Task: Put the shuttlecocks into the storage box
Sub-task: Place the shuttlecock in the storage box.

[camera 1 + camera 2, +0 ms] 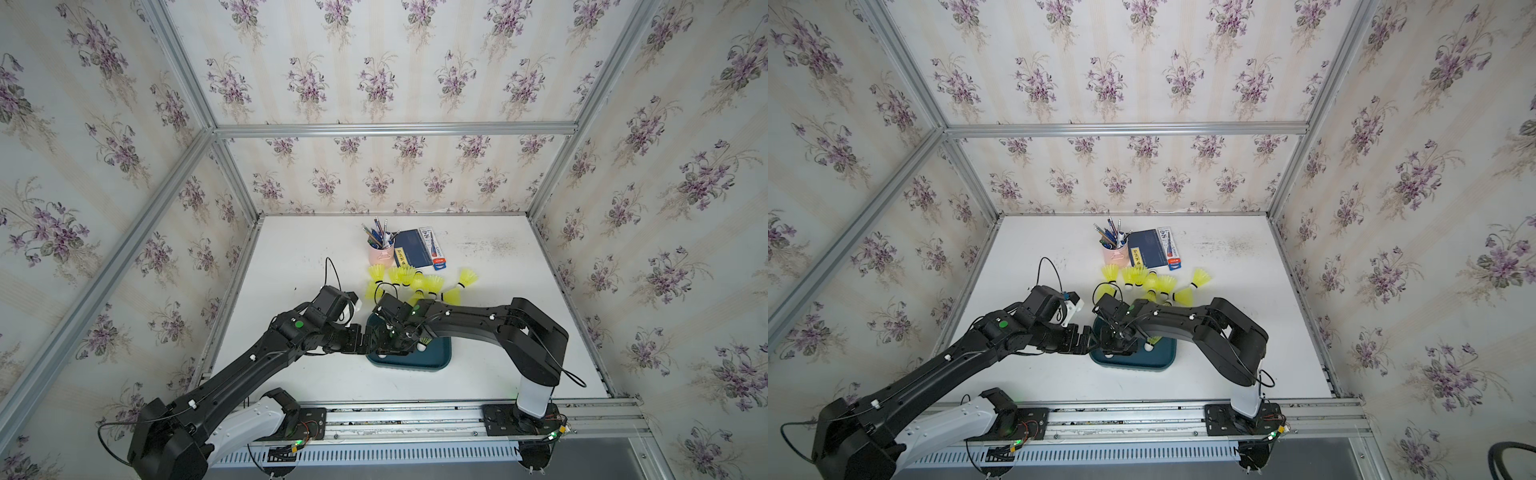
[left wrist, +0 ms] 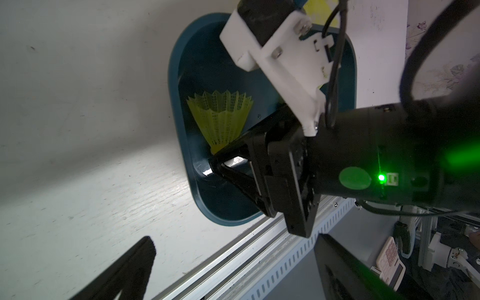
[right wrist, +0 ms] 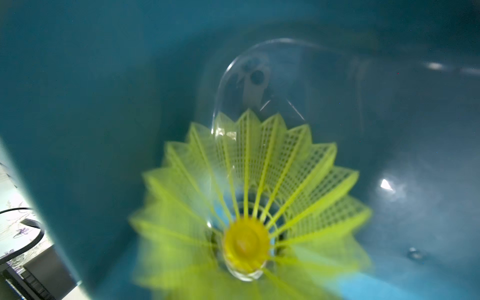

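The storage box (image 1: 415,365) (image 1: 1133,365) (image 2: 174,78) is a dark teal tray near the table's front. My right gripper (image 2: 212,164) reaches down into its left part. Its jaws stand slightly apart around the head of a yellow-green shuttlecock (image 2: 220,117) (image 3: 246,207), whose skirt lies in the tray and looks blurred in the right wrist view. Another shuttlecock (image 1: 424,341) (image 1: 1154,340) lies in the tray's right part. Several loose shuttlecocks (image 1: 415,284) (image 1: 1150,282) lie on the table behind the tray. My left gripper (image 1: 368,338) (image 2: 239,270) hangs wide open and holds nothing, just left of the tray.
Behind the loose shuttlecocks stand a pink pen cup (image 1: 381,253), a blue notebook (image 1: 411,249) and a small packet (image 1: 432,247). An aluminium rail (image 1: 415,415) runs along the table's front edge. Papered walls close in the other three sides.
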You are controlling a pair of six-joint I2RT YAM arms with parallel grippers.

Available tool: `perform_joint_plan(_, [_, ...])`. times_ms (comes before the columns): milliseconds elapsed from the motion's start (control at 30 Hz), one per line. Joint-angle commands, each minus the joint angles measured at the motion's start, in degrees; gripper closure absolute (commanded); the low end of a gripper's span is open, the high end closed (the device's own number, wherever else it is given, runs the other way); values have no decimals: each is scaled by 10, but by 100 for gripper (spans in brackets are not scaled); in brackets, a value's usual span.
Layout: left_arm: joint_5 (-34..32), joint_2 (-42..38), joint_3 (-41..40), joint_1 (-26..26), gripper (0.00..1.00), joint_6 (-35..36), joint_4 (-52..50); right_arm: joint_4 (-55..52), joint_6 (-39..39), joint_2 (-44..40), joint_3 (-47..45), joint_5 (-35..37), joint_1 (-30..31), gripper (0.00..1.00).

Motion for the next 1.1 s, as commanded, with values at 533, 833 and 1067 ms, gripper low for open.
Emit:
perform_joint_plan(533, [0,-8,-2,0,1,-1,-1,-32,0,-49,4,31,7,41])
perform_joint_plan(833, [-9,-16,6,0,0,-9,-5,-67,2,-83,18,47,7,37])
perform_joint_plan(1067, [-21,-14,46,0,0,-6,-23,-116,1,-116,49,80,6,37])
